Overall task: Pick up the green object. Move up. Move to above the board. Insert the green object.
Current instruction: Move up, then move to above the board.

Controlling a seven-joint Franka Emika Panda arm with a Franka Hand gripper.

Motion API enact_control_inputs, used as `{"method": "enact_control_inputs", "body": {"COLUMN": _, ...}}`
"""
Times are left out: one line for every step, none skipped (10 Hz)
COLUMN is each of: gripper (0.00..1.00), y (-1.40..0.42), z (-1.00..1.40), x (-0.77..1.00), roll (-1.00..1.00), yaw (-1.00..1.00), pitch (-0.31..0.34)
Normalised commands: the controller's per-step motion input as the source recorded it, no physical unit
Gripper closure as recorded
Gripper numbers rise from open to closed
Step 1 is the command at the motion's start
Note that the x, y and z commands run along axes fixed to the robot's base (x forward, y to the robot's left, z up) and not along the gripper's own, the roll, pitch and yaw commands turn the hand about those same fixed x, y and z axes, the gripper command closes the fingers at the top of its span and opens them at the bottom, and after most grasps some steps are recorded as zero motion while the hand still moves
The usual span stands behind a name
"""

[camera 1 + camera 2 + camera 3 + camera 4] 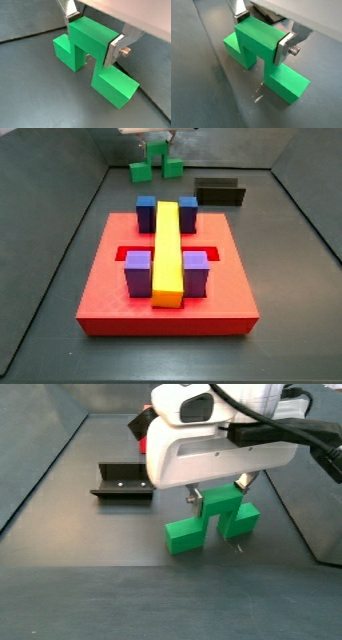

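The green object (93, 57) stands upright on the dark floor, its two low cubes splayed to either side of the tall middle one. The gripper (90, 37) clamps that middle cube between its silver fingers (113, 50). In a side view the board (167, 303) lies well apart, the fixture (221, 191) beside the object (156, 168), and the gripper's upper part is cut off there.

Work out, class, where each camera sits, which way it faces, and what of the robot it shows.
Wrist views: both ride on the arm's wrist and look down at the green object; the gripper straddles its middle cube.
Side view: looks along the red board to the far gripper.
Side view: sits close, facing the gripper and fixture.
All four share the green object.
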Motion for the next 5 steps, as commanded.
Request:
{"method": "enact_control_inputs", "body": {"gripper": 1.0, "y": 0.06, "z": 0.78, "x": 0.05, "roll": 0.02, "yaw": 0.01, "pitch": 0.009}}
{"method": "enact_control_inputs", "body": {"gripper": 1.0, "y": 0.06, "z": 0.62, "x": 0.03, "roll": 0.02, "yaw": 0.0, "pitch": 0.037}}
{"method": "enact_control_inputs", "body": {"gripper": 1.0, "y": 0.03, "z": 0.33, "x": 0.04, "roll": 0.05, "yaw": 0.0, "pitch": 0.041}}
{"method": "enact_control_inputs", "body": {"gripper": 1.0, "y": 0.0, "z": 1.4, "x": 0.0, "roll": 0.0, "yaw": 0.0, "pitch": 0.0}}
{"method": "enact_control_inputs", "body": {"gripper": 1.0, "y": -0.01, "z": 1.4, "x": -0.02, "roll": -0.02, "yaw": -0.01, "pitch": 0.017}}
